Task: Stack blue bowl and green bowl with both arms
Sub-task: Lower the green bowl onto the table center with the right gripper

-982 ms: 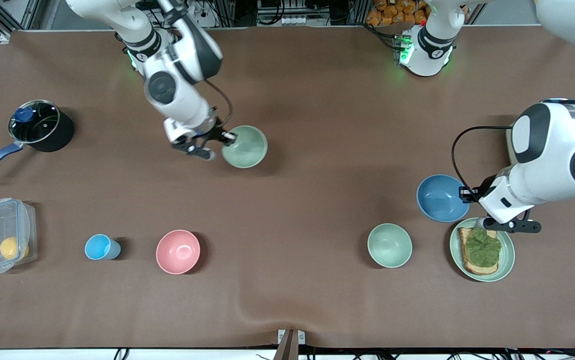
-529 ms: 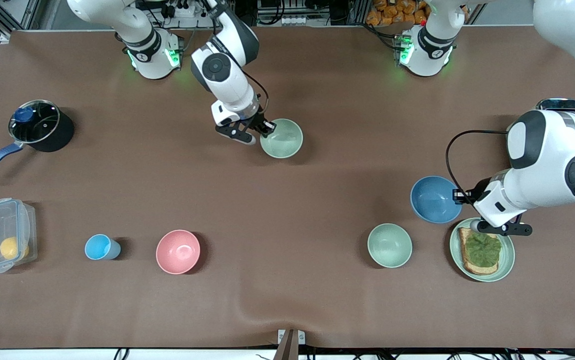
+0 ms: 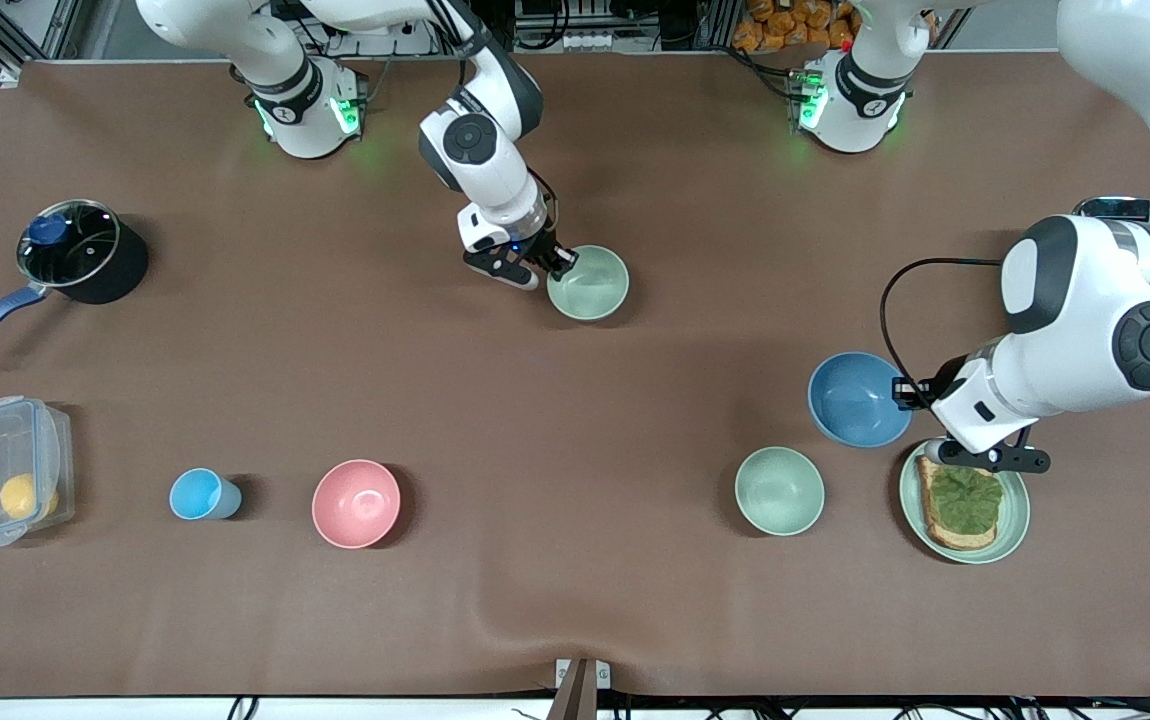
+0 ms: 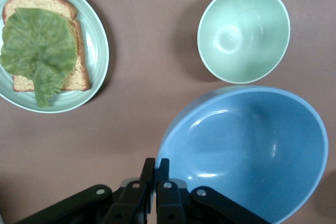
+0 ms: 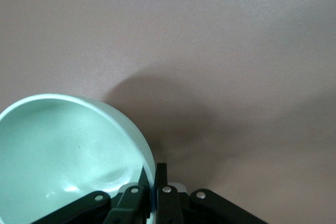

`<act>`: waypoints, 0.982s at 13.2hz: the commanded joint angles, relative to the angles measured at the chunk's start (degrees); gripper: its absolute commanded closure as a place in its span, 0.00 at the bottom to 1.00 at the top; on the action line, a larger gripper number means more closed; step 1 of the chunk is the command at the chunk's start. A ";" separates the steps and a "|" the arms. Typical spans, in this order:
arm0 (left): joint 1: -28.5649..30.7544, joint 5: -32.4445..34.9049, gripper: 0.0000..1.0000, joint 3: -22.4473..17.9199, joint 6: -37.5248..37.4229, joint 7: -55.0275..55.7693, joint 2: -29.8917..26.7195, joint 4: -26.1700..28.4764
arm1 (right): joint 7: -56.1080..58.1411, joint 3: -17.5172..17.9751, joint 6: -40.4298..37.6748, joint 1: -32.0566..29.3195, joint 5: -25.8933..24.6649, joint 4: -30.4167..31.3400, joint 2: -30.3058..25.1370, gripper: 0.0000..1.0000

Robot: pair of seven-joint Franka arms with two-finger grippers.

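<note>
A brown cloth-covered table (image 3: 575,560) carries smooth round matte bowls. The left hand (image 4: 156,174) pinches the blue bowl (image 3: 859,398) by its rim above plate (image 3: 1013,520) and mint bowl (image 3: 779,490). The right hand (image 5: 149,179) clamps the green bowl (image 3: 589,283) near table's middle.

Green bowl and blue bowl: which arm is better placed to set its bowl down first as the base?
Probably the right: its tool holds the green bowl mid-table, whereas the left tool holds the blue bowl beside other dishes.
</note>
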State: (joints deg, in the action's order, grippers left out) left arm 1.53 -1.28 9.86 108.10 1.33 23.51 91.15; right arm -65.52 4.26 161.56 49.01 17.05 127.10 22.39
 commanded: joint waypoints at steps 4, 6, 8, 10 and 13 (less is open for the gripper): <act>-0.04 -1.36 1.00 0.07 -1.58 0.95 -0.21 -2.38 | -2.94 -1.27 1.64 2.67 0.80 -2.65 3.44 1.00; 0.48 -1.27 1.00 -0.02 -3.68 1.75 -0.30 -3.52 | -2.94 -1.27 1.91 2.84 0.80 -2.65 3.71 1.00; -0.03 -1.44 1.00 -0.02 -4.66 2.35 -0.13 -4.40 | -2.94 -1.27 1.91 2.93 0.88 -2.65 3.97 0.85; -1.35 -1.36 1.00 0.42 -4.66 6.56 -0.04 -4.32 | -4.60 -1.27 1.91 2.76 0.88 -2.74 3.89 0.31; -1.71 -1.36 1.00 0.77 -4.74 7.28 -0.22 -4.05 | -7.07 -1.45 1.13 2.41 0.80 -3.96 3.01 0.00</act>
State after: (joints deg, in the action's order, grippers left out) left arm -0.05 -1.35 10.51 104.68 7.95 23.50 87.69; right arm -70.42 3.81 163.09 50.54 17.05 124.42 25.79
